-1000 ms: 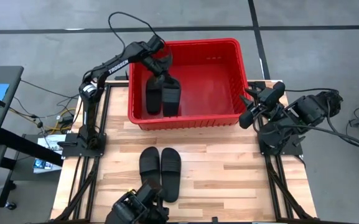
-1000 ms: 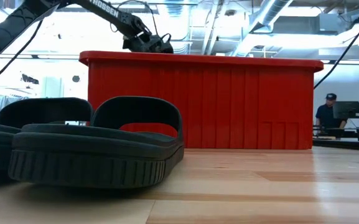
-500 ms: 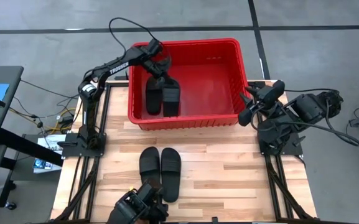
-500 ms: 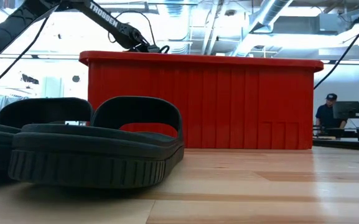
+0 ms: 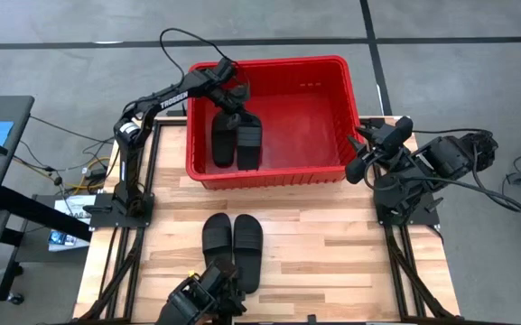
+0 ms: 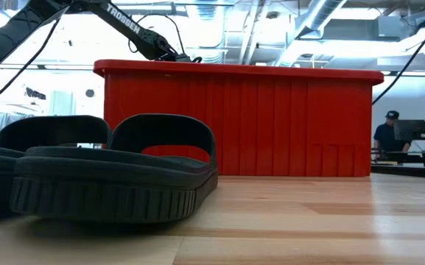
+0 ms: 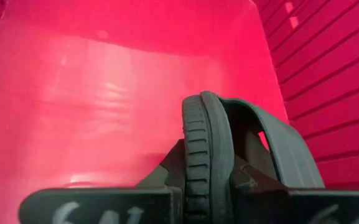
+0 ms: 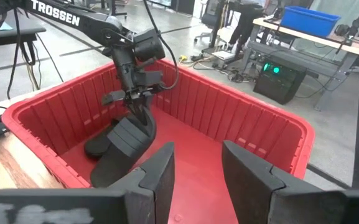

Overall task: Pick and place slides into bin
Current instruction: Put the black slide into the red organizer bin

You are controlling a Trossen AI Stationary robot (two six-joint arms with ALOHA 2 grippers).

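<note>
the left gripper (image 5: 230, 101) is clamping a slide sandal (image 5: 246, 135) over the red bin (image 5: 346, 99) floor for release; right gripper (image 8: 195, 163) is waiting, fingers apart.

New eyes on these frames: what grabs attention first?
The red bin at the table's far edge, with the left claw inside it, shut on a slide next to another slide already in. Then the two slides side by side on the table near the front. The right claw waits open by the bin's right wall.
</note>
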